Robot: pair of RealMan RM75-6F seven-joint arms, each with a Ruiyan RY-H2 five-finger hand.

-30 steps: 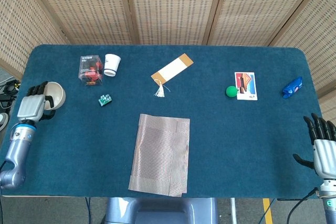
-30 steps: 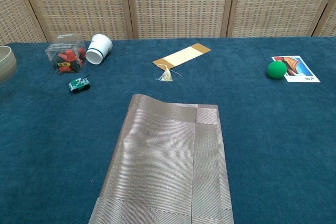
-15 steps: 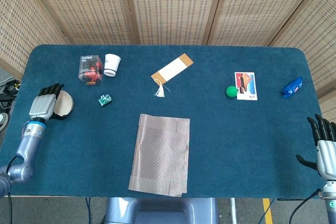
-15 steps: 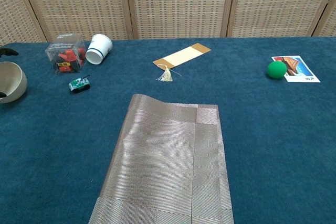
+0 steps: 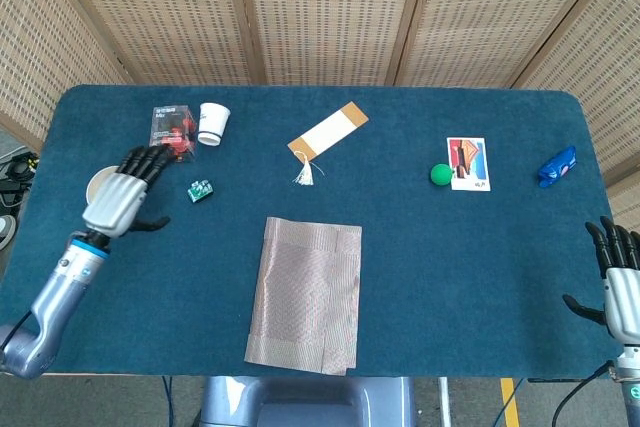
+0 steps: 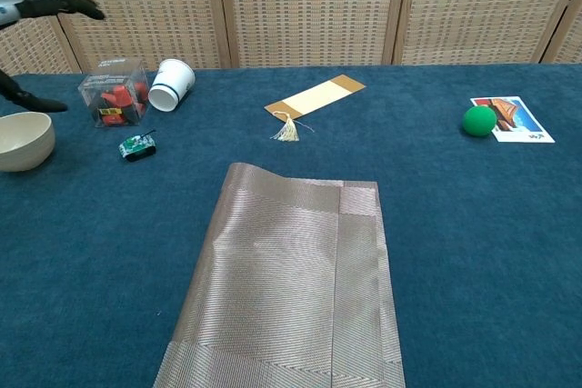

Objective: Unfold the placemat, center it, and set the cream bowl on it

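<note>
Head view first: the placemat (image 5: 305, 295) lies folded near the front middle of the blue bench (image 5: 450, 267), with one flap doubled over along its right side. The cream bowl (image 5: 99, 185) sits way over at the left edge, mostly hidden under the left robot hand (image 5: 127, 194), which hovers above it with its fingers spread and nothing in them. The right robot hand (image 5: 619, 282) is down at the front right corner, fingers apart and pointing up, also holding nothing. Further back there's a clear box (image 5: 172, 131) with red stuff inside, a white cup (image 5: 213, 123) tipped over just beside it, a small green toy (image 5: 200, 190), a bookmark (image 5: 328, 134) with a tassel, a green ball (image 5: 440, 174) touching a picture card (image 5: 468, 164), and a blue object (image 5: 556, 167) far right.

Chest view: the bowl (image 6: 24, 141) stands upright on the bench at the far left, well apart from the placemat (image 6: 291, 283). Only the left robot hand's dark fingers and a bit of its pale palm show, up above the bowl, not touching it.
</note>
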